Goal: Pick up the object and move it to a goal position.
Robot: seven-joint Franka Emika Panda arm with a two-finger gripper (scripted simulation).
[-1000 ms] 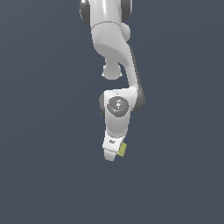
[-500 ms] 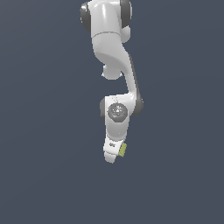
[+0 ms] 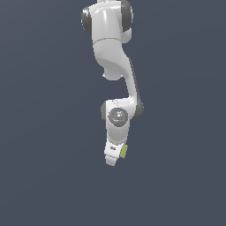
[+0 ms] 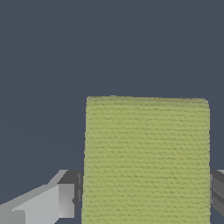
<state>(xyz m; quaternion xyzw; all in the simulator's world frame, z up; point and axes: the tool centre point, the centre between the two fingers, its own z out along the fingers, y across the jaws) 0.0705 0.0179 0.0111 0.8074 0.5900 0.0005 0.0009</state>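
- Your whole backdrop is a flat, dark slate-blue field; no surface edge or horizon shows in either view.
- The object (image 4: 146, 159), a yellow-green block with fine striping, sits between the gripper's fingers (image 4: 48, 203); in the wrist view a grey finger shows on each side of it, not yet closed on it.
- In the exterior view you see only a thin sliver of the object (image 3: 124, 152), peeking out on the exterior view's right of the gripper (image 3: 115, 155).
- So the gripper is around the object, but has not yet clamped or lifted it.
- No containers are visible to you.
- The arm (image 3: 110, 48) hangs from the top of the exterior view, bends at a grey-capped joint (image 3: 118, 116), and points the hand downward, tilted slightly toward the exterior view's left.
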